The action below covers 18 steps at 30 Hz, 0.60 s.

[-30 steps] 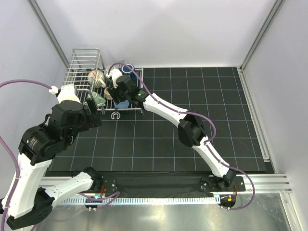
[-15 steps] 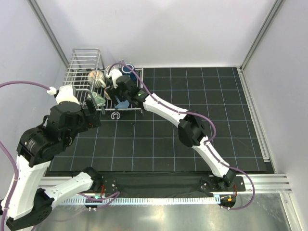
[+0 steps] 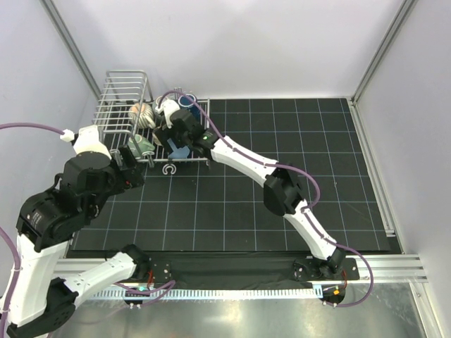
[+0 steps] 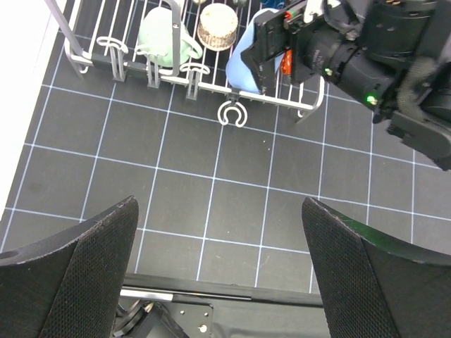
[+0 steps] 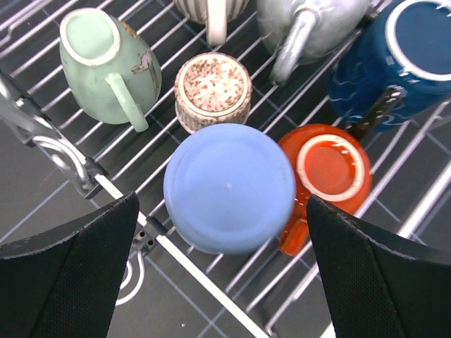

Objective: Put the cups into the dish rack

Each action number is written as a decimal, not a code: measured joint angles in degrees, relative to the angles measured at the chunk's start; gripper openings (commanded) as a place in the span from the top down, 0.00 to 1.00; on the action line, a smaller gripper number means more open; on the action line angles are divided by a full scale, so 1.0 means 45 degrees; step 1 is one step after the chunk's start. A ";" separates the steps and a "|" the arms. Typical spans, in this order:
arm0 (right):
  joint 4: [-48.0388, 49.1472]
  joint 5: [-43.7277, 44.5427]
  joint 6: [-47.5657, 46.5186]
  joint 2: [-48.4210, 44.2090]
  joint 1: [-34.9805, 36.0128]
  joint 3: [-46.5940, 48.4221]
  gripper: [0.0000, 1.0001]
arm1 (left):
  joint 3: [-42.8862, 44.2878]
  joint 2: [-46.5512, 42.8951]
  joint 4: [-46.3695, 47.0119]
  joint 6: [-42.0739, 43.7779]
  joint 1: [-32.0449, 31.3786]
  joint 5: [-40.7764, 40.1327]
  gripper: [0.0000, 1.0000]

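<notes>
Right claw (image 5: 222,205) is spread wide over the dish rack (image 3: 127,88), with its matte black pebbled pads (image 5: 67,274) on either side of the light blue tumbler (image 5: 229,186). I can't see either pad touching it, so I read the claw as holding nothing. The tumbler sits base-up on the flat slatted part, right at the front rail. It has a smooth matte skin and its round flat bottom faces the wrist cam. In the left wrist view it looks tipped, not square on the wires

Also on the slats:
- orange glazed cup (image 5: 328,167): glossy, base-up, pale foot ring, tight beside the tumbler; I can't tell if they touch
- small tan cup (image 5: 213,90): speckled flat base, ribbed side, just behind the tumbler
- pale green mug (image 5: 106,63): tilted with its base showing, loop handle, brown chipped patch in the glaze
- grey mug (image 5: 310,21): glossy, with a thick handle pointing toward the tan cup
- dark blue cup (image 5: 405,60): glossy, a white ring faces the cam; I can't tell if that's rim or foot
- ribbed cream mug (image 5: 211,10): only the handle and a bit of the body show at the frame edge

The rack is bright silver wire with thin parallel rods, and in the top view the taller railed basket is at the left end. A C-shaped wire clip (image 4: 232,113) hangs off the front rail

Left claw (image 4: 218,211) is wide apart with nothing between its pads, which have the same pebbled texture. It hovers over the counter (image 4: 176,162) in front of the rack. The counter is a black mat with a thin white grid
</notes>
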 measured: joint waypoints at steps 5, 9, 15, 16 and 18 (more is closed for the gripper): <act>-0.0359 0.0141 0.0015 -0.1083 0.0000 -0.0393 0.00 | 0.0024 -0.0214 0.0063 -0.0141 0.0000 0.0010 0.06; -0.0709 0.0389 0.0078 -0.2419 0.0010 -0.0767 0.00 | 0.0024 -0.0287 0.0287 -0.0505 0.0005 0.0146 0.05; -0.1229 0.0996 0.0282 -0.5625 0.0010 -0.3109 0.00 | -0.0374 -0.0481 0.0903 -0.1175 0.0000 0.0733 0.02; -0.1282 0.1107 0.0408 -0.6217 0.0015 -0.3575 0.00 | -0.0510 -0.0510 0.0976 -0.1316 0.0000 0.0865 0.02; -0.1457 0.1273 0.0617 -0.7286 0.0010 -0.4537 0.00 | -0.0908 -0.0505 0.1292 -0.1608 0.0000 0.1282 0.02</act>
